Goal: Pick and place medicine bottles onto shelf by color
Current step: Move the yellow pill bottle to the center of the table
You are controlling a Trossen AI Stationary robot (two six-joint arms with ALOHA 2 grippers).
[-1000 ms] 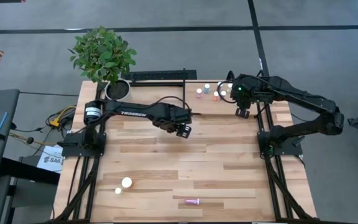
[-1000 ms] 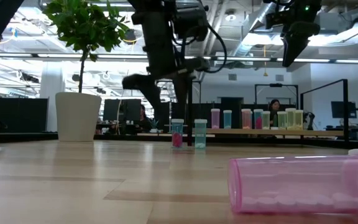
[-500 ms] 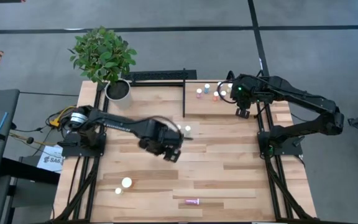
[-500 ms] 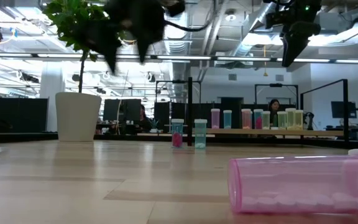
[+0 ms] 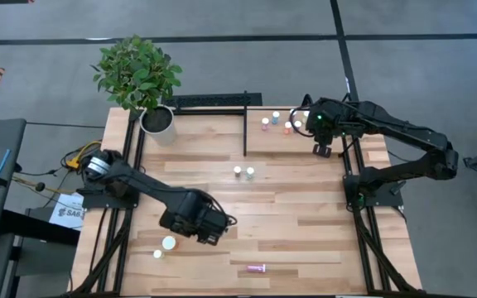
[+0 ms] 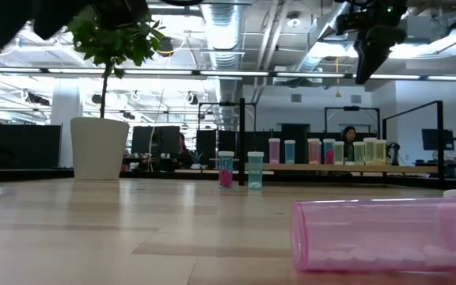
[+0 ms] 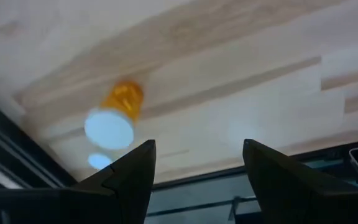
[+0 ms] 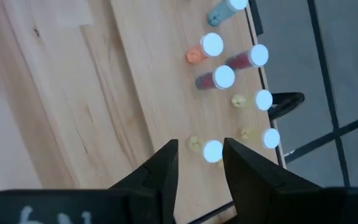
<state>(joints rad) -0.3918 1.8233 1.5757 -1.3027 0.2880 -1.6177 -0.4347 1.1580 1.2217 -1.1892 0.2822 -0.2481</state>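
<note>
My left gripper (image 5: pixel 202 227) hangs open above the table's near left part, pointing steeply down. Just left of it stand a larger orange bottle with a white cap (image 5: pixel 168 242) (image 7: pixel 114 117) and a tiny bottle (image 5: pixel 157 253) (image 7: pixel 98 160). A pink bottle (image 5: pixel 257 268) (image 6: pixel 386 233) lies on its side near the front edge. Two small bottles (image 5: pixel 243 172) (image 6: pixel 240 169) stand upright mid-table. Several bottles (image 5: pixel 286 124) (image 8: pixel 219 62) stand on the shelf (image 5: pixel 259 142) at the far right. My right gripper (image 5: pixel 322 150) (image 8: pixel 201 155) hovers over the shelf's right end, narrowly open and holding nothing.
A potted plant in a white pot (image 5: pixel 157 120) (image 6: pixel 99 148) stands at the far left corner. A black metal upright (image 5: pixel 245 131) marks the shelf's left edge. The arm bases' black frames (image 5: pixel 110 189) run along both table sides. Bare planks (image 5: pixel 305 223) lie to the near right.
My left gripper has swung from the table's far middle toward the near left, ending beside the larger orange bottle, and has turned about as it went. Its fingers have stayed open. The two mid-table bottles that its arm covered now show.
</note>
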